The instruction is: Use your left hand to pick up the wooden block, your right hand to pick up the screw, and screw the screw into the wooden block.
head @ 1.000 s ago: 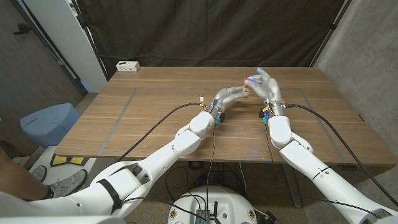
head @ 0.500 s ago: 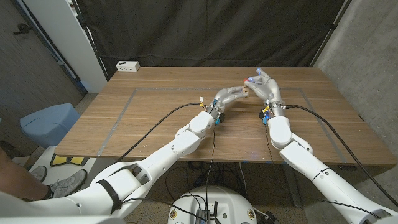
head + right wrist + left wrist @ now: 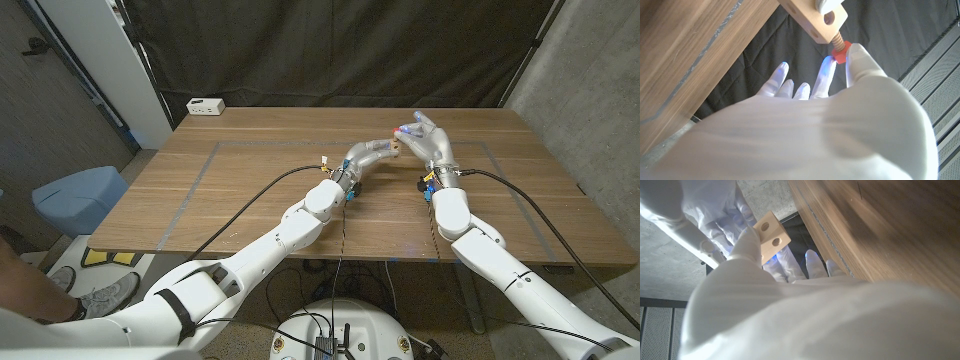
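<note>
Right hand [image 3: 840, 95] pinches screw [image 3: 840, 51] threaded into wooden block [image 3: 815, 20].

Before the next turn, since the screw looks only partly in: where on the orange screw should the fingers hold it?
Hold the orange screw by its head, coming from the end away from the wooden block. Its threaded shank already sits partly in the block's end hole, and the head sticks out to be pinched. The right hand pinches it there, while the left hand holds the block.
</note>
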Motion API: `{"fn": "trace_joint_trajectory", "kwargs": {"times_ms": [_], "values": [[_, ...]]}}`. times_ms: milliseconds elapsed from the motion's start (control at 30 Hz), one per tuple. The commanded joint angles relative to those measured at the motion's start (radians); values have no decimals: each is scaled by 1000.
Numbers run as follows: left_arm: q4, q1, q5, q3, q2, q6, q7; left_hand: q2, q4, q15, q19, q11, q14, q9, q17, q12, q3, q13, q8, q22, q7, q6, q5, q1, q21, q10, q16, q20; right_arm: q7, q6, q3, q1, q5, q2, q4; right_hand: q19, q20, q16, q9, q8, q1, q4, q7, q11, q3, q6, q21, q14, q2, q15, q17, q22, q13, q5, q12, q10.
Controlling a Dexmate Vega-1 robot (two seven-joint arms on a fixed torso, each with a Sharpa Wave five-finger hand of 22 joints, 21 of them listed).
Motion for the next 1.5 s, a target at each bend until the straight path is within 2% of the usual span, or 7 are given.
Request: {"fn": "trace_joint_trajectory", "kwargs": {"times_ms": [33, 1500], "values": [[8, -1, -1, 2, -5, -4, -3, 10, 3, -78, -5, 0, 8, 4, 1, 2, 1, 5, 8, 3, 3, 15, 5, 3, 2, 6, 0, -1, 7, -3, 6, -3, 1, -11, -6, -7, -25, 2, 0, -3, 4, 1, 2, -1, -2, 7, 2, -7, 6, -60, 1, 3, 4, 6, 6, 2], [31, -17, -3, 3, -13, -7, -14, 11, 2, -77, -4, 0, 9, 4, 1, -1, -1, 9, 7, 3, 2, 17, 5, 3, 3, 9, 0, 0, 20, 15, 2, 8, 13, -9, 20, -7, -24, 3, -5, -3, 9, 1, 2, -8, -9, 13, 2, -8, 13, -60, 0, 3, 4, 9, 6, 2]]}}
